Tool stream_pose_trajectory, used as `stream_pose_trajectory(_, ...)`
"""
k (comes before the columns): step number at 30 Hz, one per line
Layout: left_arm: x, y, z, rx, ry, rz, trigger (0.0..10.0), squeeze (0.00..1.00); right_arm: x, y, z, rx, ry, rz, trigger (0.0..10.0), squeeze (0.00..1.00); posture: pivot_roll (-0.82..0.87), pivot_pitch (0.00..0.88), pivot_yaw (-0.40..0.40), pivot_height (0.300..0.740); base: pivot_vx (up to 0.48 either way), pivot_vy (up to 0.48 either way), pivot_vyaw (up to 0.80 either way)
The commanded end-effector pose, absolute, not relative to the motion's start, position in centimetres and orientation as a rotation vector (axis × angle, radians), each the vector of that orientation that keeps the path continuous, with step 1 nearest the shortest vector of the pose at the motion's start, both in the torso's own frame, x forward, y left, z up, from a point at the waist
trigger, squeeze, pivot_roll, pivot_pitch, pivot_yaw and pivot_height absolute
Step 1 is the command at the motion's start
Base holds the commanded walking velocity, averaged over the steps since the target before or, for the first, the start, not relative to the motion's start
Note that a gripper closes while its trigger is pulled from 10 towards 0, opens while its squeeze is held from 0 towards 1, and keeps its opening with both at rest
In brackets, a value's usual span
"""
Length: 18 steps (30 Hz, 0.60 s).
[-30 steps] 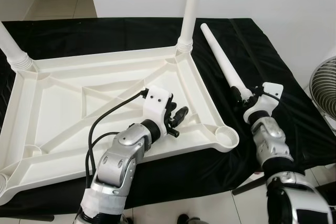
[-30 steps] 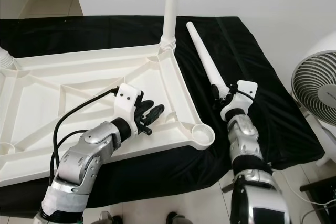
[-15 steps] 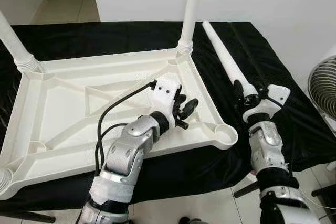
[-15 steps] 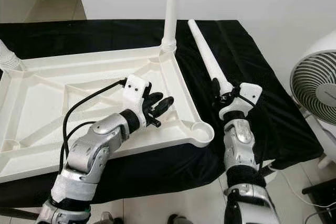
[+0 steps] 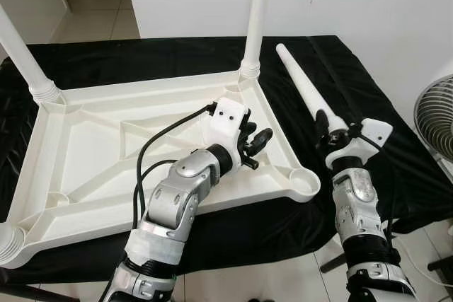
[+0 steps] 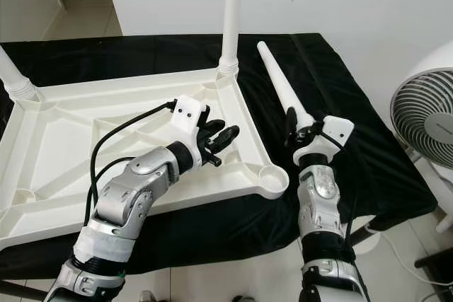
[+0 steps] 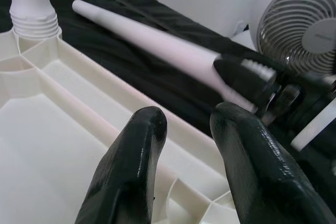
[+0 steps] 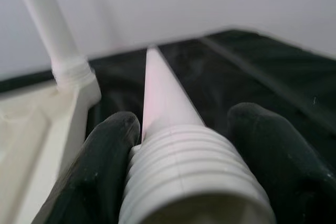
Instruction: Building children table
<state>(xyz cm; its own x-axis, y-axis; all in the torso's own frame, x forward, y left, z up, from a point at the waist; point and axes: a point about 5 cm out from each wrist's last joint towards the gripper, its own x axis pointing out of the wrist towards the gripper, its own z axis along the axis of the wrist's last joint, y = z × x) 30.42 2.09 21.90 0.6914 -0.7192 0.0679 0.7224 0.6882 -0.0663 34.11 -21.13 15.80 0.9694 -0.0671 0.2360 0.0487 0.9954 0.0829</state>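
A white plastic table top [image 5: 92, 153] lies upside down on a black cloth. Upright legs stand in its far right corner [image 5: 256, 12] and far left corner [image 5: 21, 54]. The near right socket [image 5: 306, 183] holds nothing. My left gripper [image 5: 253, 148] hovers open over the inside of the table's right rim, nothing between its fingers [image 7: 136, 150]. A loose white leg [image 5: 301, 86] is held over the cloth to the right of the table. My right gripper [image 5: 327, 131] is shut on its threaded end [image 8: 184, 156], with the tapered tip pointing away from me.
A white fan [image 6: 425, 118] stands on the floor off the right side. The black cloth [image 5: 368, 90] runs to the right edge near it. A threaded leg end [image 5: 8, 244] shows at the table's near left corner. A white wall stands behind.
The camera has shifted a little. My left gripper has moved right and farther out, toward the table's right rim. The right gripper stays shut on the loose leg.
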Motion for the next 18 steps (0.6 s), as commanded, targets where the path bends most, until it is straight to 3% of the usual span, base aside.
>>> stream_pose_trajectory(1,30.2,1.7,21.8,-0.092,-0.036,-0.861,10.0,0.00,33.7,-21.2,12.8,0.026,-0.066,-0.075,10.0,0.00,-0.03,0.076,0.016,0.740,0.000,0.000,0.00)
stream_pose_trajectory(6,30.1,1.7,21.9,-0.098,-0.036,-0.862,10.0,0.00,32.9,-21.8,10.3,0.000,0.089,-0.113,10.0,0.00,-0.03,0.092,0.014,0.740,0.000,0.000,0.00)
stream_pose_trajectory(7,30.1,1.8,21.9,-0.100,-0.034,-0.861,10.0,0.00,32.8,-22.0,10.2,0.010,0.094,-0.120,10.0,1.00,-0.03,0.092,0.015,0.740,0.000,0.000,0.00)
stream_pose_trajectory(14,30.0,1.8,21.8,-0.104,-0.033,-0.861,10.0,0.00,32.8,-22.1,10.6,0.014,0.081,-0.122,10.0,1.00,-0.02,0.097,0.015,0.740,0.000,0.000,0.00)
stream_pose_trajectory(15,29.8,1.7,21.8,-0.108,-0.031,-0.863,10.0,0.00,33.0,-22.1,11.2,0.001,0.060,-0.112,10.0,0.00,-0.02,0.097,0.015,0.740,0.000,0.000,0.00)
stream_pose_trajectory(18,29.8,1.7,21.8,-0.110,-0.030,-0.863,10.0,0.00,33.0,-22.0,11.6,-0.014,0.042,-0.106,10.0,0.00,-0.02,0.097,0.016,0.740,0.000,0.000,0.00)
